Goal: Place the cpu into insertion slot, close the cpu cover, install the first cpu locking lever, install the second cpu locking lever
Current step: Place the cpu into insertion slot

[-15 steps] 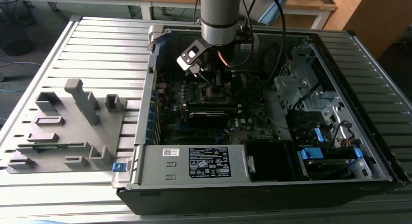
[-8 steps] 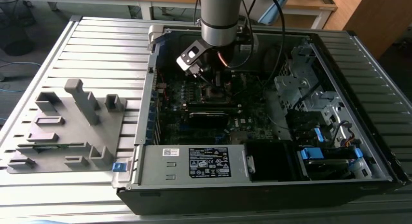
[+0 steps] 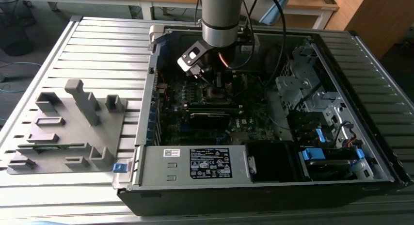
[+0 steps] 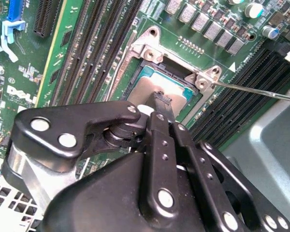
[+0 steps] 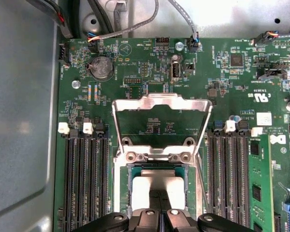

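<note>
I'm resting the narrow, empty tool (image 4: 162, 99) on the cpu (image 4: 145, 89) directly beneath, at the exterior view's twelve o'clock from the black card (image 3: 208, 119).

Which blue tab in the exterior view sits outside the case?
The blue tab beside the grey fixture tray, outside the case on the exterior view's left. The other blue tabs sit inside the case, toward the exterior view's right.

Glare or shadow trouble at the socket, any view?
Second wrist view: mild sheen on cpu. First wrist view: bright glints along the raised cpu cover, a washed-out white patch at the socket. Exterior view: case interior dim, socket shadowed under the arm.
</note>
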